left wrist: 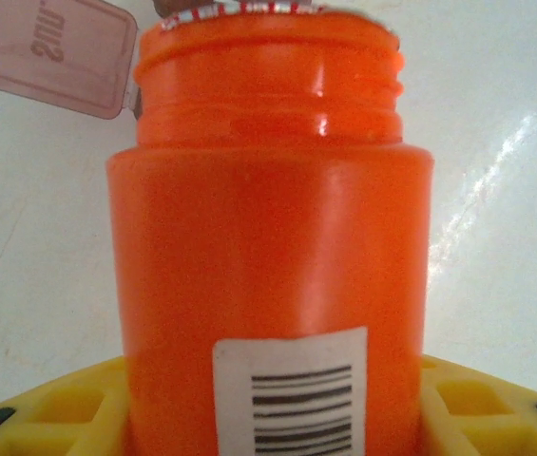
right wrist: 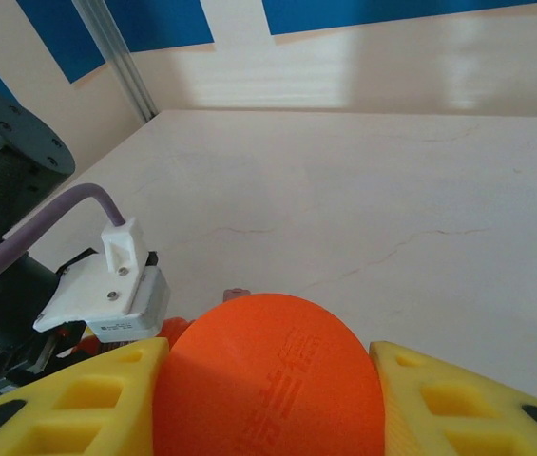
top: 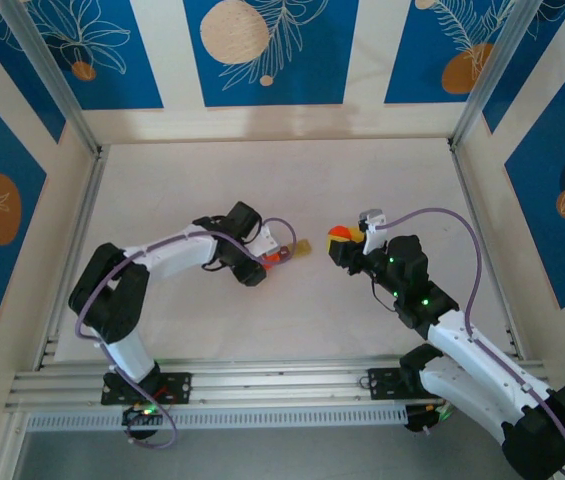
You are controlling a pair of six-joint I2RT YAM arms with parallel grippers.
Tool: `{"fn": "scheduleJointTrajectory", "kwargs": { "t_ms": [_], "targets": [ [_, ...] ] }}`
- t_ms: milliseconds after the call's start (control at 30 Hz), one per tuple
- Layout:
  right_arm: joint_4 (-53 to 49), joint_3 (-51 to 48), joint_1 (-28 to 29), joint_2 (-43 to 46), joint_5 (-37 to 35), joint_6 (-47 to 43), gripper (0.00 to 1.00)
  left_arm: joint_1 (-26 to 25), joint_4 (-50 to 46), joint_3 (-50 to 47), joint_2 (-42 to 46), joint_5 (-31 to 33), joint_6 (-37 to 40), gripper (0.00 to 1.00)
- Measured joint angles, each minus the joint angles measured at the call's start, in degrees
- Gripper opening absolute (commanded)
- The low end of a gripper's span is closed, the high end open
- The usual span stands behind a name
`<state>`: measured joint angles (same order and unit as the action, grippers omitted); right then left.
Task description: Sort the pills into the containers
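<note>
The left claw (top: pixel 262 265) pinches an orange bottle (left wrist: pixel 268 237) around its body, barcode label facing the wrist camera and threaded neck bare. Just past the bottle's mouth, the containers (top: pixel 300 247) sit on the pale surface (top: pixel 262 180) between the two arms, the tan cell plainest from above. Further right, the right claw (top: pixel 343 243) is pressed onto a round orange cap (right wrist: pixel 268 380)
</note>
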<state>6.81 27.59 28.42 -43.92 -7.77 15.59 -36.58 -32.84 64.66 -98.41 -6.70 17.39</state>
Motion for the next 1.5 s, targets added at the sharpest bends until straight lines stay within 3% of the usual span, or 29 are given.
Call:
{"fn": "scheduleJointTrajectory", "kwargs": {
  "t_ms": [533, 1500],
  "targets": [
    [-0.11, 0.0, 0.0, 0.66, 0.31, 0.02, 0.0, 0.07, -7.15, 6.32, -3.91, 2.36, 2.97, 0.0],
    [-0.17, 0.0, 0.0, 0.76, 0.33, 0.02, 0.0, 0.09, -9.99, 9.11, -6.93, 3.45, 5.31, 0.0]
  ]
}}
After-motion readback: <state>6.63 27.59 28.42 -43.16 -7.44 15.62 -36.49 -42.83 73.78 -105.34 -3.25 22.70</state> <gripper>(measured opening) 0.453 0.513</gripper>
